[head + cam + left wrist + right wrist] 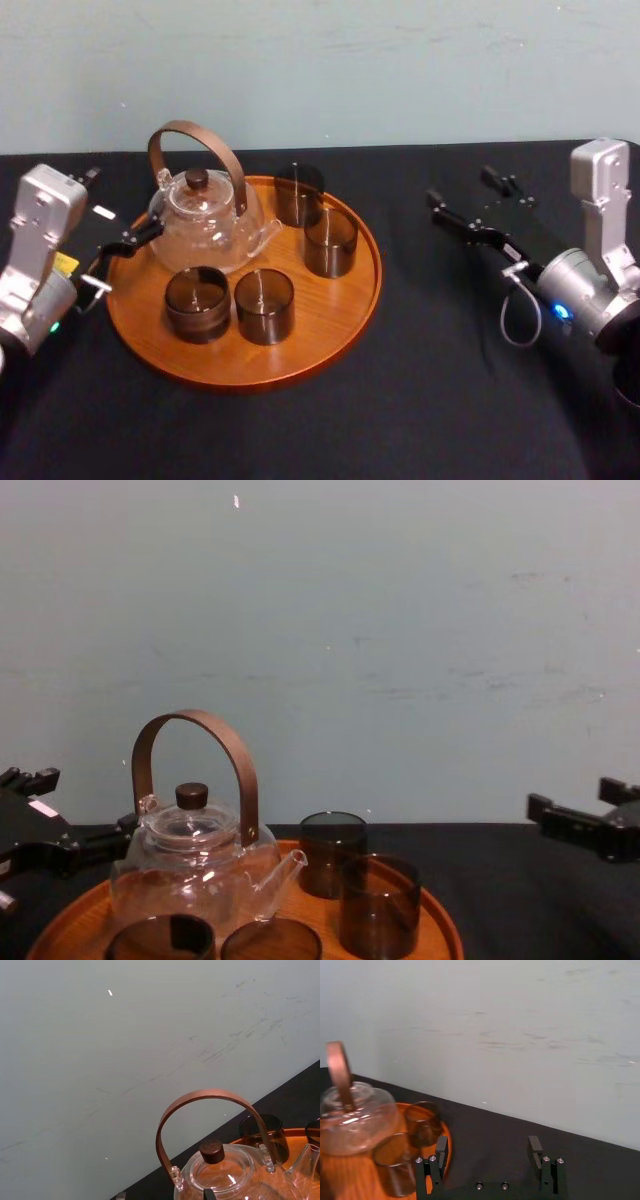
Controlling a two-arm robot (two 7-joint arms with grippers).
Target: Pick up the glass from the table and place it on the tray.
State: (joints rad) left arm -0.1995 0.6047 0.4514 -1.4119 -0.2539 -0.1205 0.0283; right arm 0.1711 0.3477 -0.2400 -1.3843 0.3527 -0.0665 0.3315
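On the tray (372, 262), all four smoked glasses stand upright inside the rim. Two are at the front (197, 303) (264, 306) just beside each other, and two sit behind (330, 242) (298, 195) by the teapot (205, 225). I see no glass on the bench (450, 400), so I judge the placing done.

My right end effector (488, 1151) hangs released and empty over bare bench, well apart from the tray. That is a sensible spot, since nothing there can be knocked.

My left end effector (125, 250) sits at the tray's left edge, near the teapot's body. It is released. That closeness is my one worry, because a careless swing there could nudge the pot into the front glasses.

The glasses are grouped around the pot, leaving the tray's front right open.
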